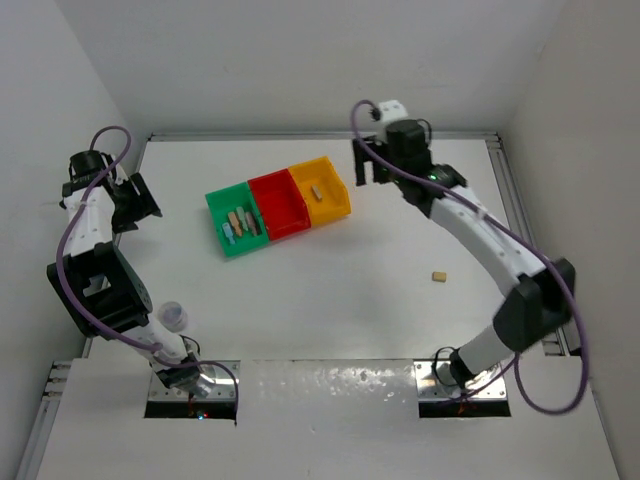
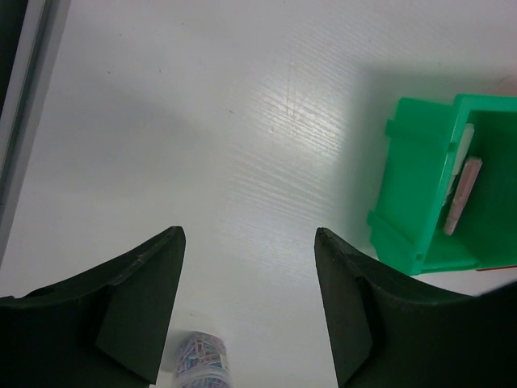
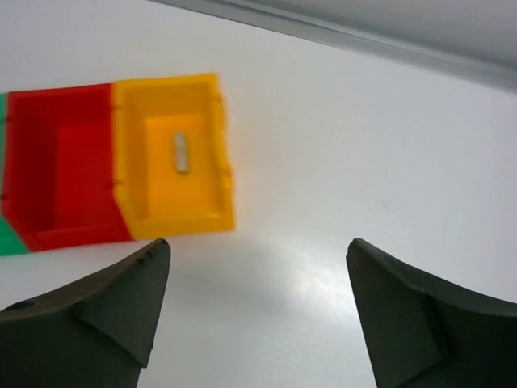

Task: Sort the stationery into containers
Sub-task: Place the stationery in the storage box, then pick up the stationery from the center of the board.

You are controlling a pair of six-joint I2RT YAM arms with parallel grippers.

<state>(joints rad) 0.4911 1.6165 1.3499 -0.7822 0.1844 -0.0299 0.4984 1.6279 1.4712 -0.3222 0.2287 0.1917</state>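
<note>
The containers sit in a joined row: green bin (image 1: 214, 205), red bin (image 1: 281, 201), yellow bin (image 1: 337, 207). Several short sticks (image 1: 240, 222) lie in the green one, and they also show in the left wrist view as sticks (image 2: 462, 194). One small tan piece (image 1: 316, 189) lies in the yellow bin (image 3: 186, 222); the red bin (image 3: 73, 166) looks empty. A beige block (image 1: 438, 275) lies loose on the table. My right gripper (image 1: 368, 170) hovers open just right of the yellow bin, holding nothing (image 3: 258, 250). My left gripper (image 1: 140, 205) is open and empty (image 2: 249, 242), left of the green bin (image 2: 408, 186).
A small clear round jar of coloured paper clips (image 1: 174, 316) stands near the left arm's base and shows below the left fingers as a jar (image 2: 200, 364). White walls enclose the table on three sides. A metal rail (image 1: 510, 190) runs along the right edge.
</note>
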